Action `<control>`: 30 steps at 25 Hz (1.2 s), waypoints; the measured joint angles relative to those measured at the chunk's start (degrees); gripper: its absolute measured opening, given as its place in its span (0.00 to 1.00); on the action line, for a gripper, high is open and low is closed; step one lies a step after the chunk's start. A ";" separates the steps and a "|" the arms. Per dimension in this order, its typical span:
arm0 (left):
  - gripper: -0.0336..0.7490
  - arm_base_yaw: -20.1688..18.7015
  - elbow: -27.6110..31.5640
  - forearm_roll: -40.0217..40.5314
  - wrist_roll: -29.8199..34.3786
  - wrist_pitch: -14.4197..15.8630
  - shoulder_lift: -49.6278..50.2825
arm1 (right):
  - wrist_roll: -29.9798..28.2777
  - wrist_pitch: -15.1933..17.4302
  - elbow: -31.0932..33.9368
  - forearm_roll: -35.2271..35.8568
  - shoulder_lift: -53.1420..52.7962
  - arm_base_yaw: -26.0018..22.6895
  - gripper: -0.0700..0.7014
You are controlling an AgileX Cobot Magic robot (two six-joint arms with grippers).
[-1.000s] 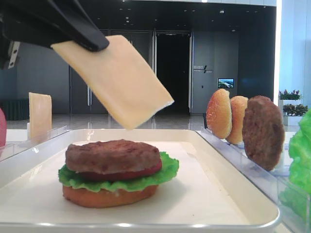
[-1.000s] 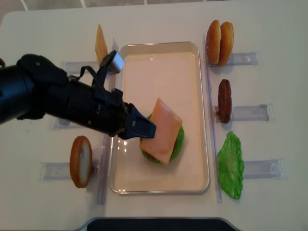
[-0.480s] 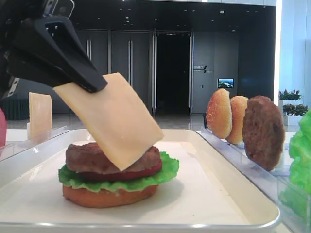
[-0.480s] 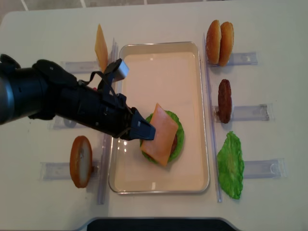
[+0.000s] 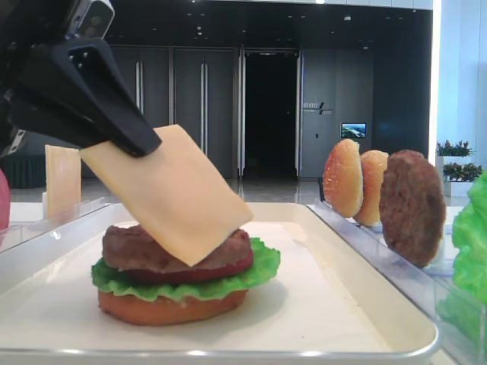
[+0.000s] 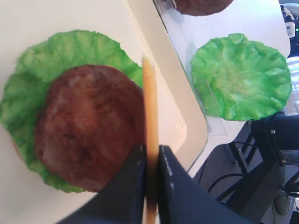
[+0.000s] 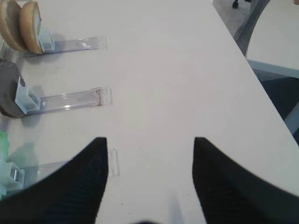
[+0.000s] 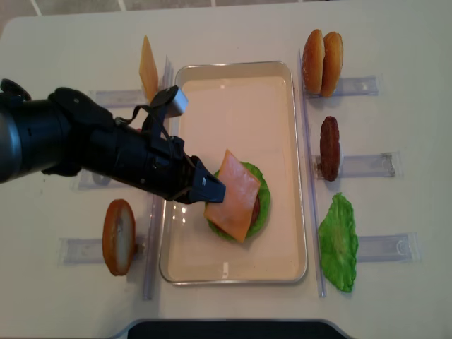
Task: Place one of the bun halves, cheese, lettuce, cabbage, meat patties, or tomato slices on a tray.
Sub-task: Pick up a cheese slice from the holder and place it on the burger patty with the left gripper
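Observation:
My left gripper (image 8: 212,189) is shut on a corner of a pale yellow cheese (image 8: 233,194) slice. The slice hangs tilted over the stack on the white tray (image 8: 282,106), and its low corner (image 5: 190,255) is down at the patty. The stack is a bun half (image 5: 171,306), lettuce (image 5: 259,266), a tomato slice (image 5: 224,271) and a brown meat patty (image 5: 129,247). In the left wrist view the cheese (image 6: 150,107) shows edge-on between the shut fingers (image 6: 135,182), by the patty's right edge. My right gripper (image 7: 148,140) stands open over bare table.
Clear racks flank the tray. On the right are two bun halves (image 8: 322,62), a patty (image 8: 329,147) and a lettuce leaf (image 8: 339,242). On the left are another cheese slice (image 8: 148,68) and a bun half (image 8: 118,236).
The left gripper has come down with the cheese, from well above the stack to the patty's level. Between half a second ago and now it barely moved.

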 joint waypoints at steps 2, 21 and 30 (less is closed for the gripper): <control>0.08 0.00 0.00 0.60 0.00 -0.31 0.00 | 0.00 0.00 0.00 0.00 0.00 0.00 0.63; 0.89 0.00 0.00 3.42 -0.66 -3.19 0.00 | 0.00 0.00 0.00 0.00 0.00 0.00 0.63; 0.93 0.00 -0.82 11.14 -7.10 -4.20 0.00 | 0.00 0.00 0.00 0.00 0.00 0.00 0.63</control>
